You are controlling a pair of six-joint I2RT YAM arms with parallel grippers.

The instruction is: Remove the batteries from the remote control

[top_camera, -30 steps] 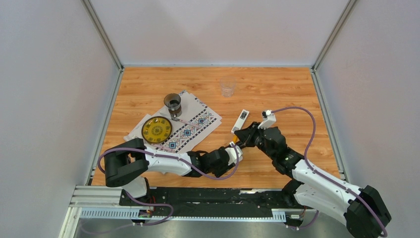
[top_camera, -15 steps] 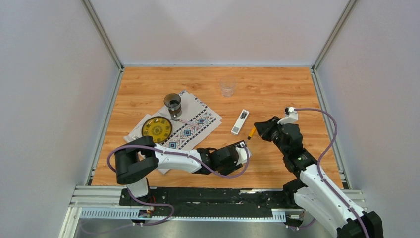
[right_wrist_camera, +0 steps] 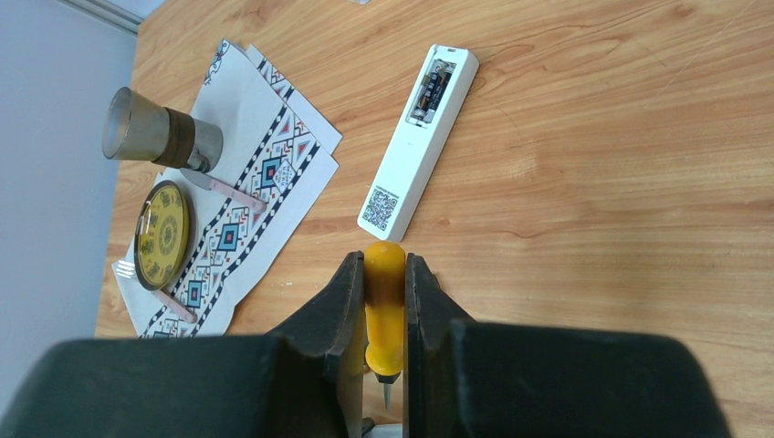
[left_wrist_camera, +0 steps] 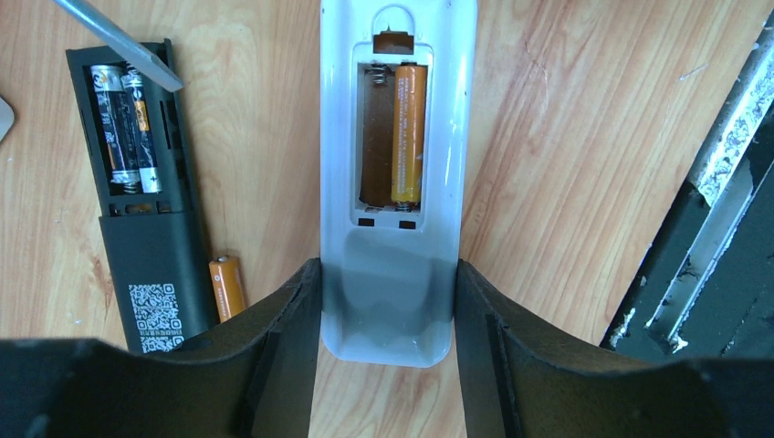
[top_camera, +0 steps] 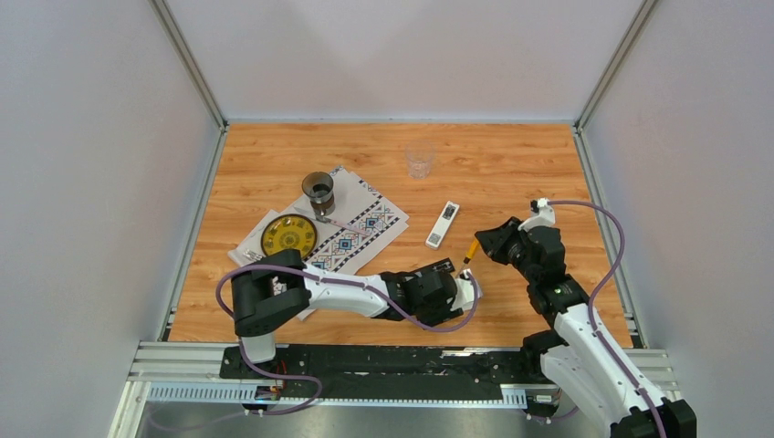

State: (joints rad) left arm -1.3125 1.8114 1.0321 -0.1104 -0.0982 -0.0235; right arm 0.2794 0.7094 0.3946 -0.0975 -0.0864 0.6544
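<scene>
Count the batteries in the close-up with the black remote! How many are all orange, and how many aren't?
All-orange cylinder batteries: 2 (one inside the pale grey plastic remote, one loose on the wooden table).
Darker printed-label cylinder batteries: 2 (both inside the black plastic remote).
Total: 4.

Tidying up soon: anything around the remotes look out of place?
A loose orange battery lies on the table beside the black remote; the pale remote's open bay holds one seated battery, its other slot empty.
</scene>
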